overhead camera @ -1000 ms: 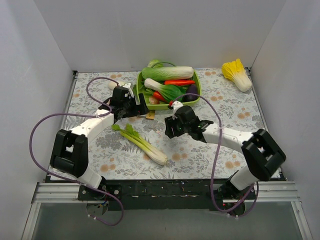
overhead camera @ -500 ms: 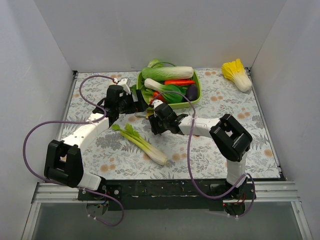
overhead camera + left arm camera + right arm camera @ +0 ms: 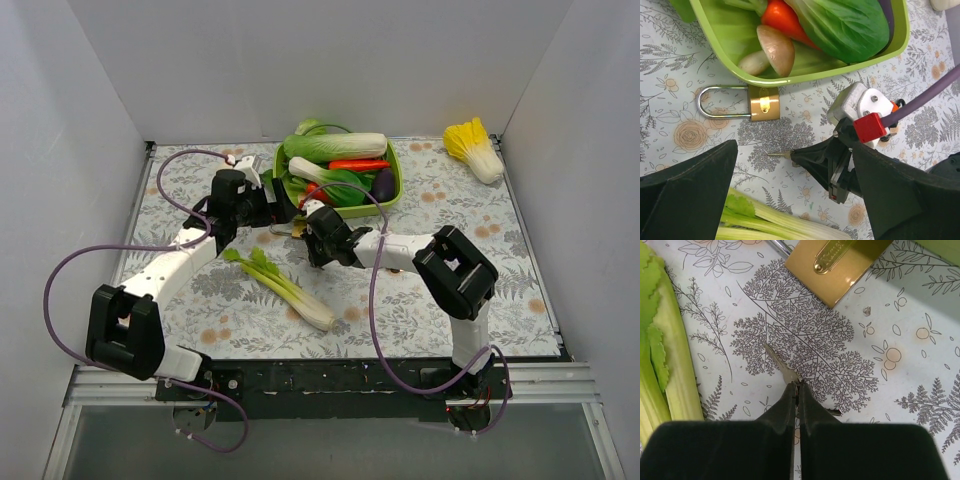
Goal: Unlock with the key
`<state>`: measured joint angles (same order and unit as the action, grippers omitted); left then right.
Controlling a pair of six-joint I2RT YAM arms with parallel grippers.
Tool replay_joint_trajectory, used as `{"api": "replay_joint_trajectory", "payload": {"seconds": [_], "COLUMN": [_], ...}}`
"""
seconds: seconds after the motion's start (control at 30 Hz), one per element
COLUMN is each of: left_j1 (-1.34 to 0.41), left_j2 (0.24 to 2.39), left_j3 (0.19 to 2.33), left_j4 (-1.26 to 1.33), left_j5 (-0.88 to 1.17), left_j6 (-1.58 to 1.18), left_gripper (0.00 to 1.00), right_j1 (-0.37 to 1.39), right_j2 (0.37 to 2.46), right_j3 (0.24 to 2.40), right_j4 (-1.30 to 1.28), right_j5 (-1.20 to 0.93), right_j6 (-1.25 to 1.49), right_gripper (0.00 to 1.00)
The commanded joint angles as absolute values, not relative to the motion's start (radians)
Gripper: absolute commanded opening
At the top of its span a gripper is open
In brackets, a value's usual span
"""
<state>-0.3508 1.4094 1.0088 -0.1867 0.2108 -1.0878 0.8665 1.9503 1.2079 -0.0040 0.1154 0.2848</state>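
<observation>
Step in hand: bringing the key (image 3: 781, 367) to the padlock (image 3: 764, 102). The right gripper (image 3: 796, 386) is pinched tight on the key head, and the bare blade sticks out in front. The key is near the padlock body but not touching it, low over the table (image 3: 890, 390); contact with the table can't be told. The blade points past the corner of the body, not at an end face. The keyhole doesn't show in any view; I judge it's on the end opposite the shackle.

Next move, as I judge it: swing the key round to that end, line the blade up with the body's long axis and push in. The padlock lies flat and loose, so it will likely slide when pushed. The left gripper (image 3: 270, 212) hangs over the padlock with jaws wide and nothing in them, so it could pin the body or shackle first.

In the way: the green tray (image 3: 805, 78) of vegetables has its rim just beside the padlock, so there is little room on that side. The celery (image 3: 662, 365) lies on the opposite side, near the key. A yellow cabbage (image 3: 476, 150) is well apart from the padlock and doesn't matter.
</observation>
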Motion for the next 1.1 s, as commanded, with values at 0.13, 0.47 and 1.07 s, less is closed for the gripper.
{"api": "replay_joint_trajectory", "payload": {"seconds": [0.13, 0.47, 1.07], "left_j1": [-0.353, -0.354, -0.48], "left_j2": [1.309, 1.269, 1.339], "left_j3": [0.989, 0.95, 0.951], "left_j4": [-0.127, -0.005, 0.038], "left_j5": [0.302, 0.724, 1.031], "left_j6": [-1.049, -1.043, -1.023], "left_gripper": [0.98, 0.98, 0.83], "right_j1": [0.867, 0.807, 0.762], "right_j2": [1.778, 1.352, 1.069], "right_j3": [1.12, 0.914, 0.911], "right_j4": [0.06, 0.051, -0.063], "right_j5": [0.066, -0.06, -0.196], "right_j6": [0.272, 0.25, 0.313], "right_gripper": [0.01, 0.01, 0.01]}}
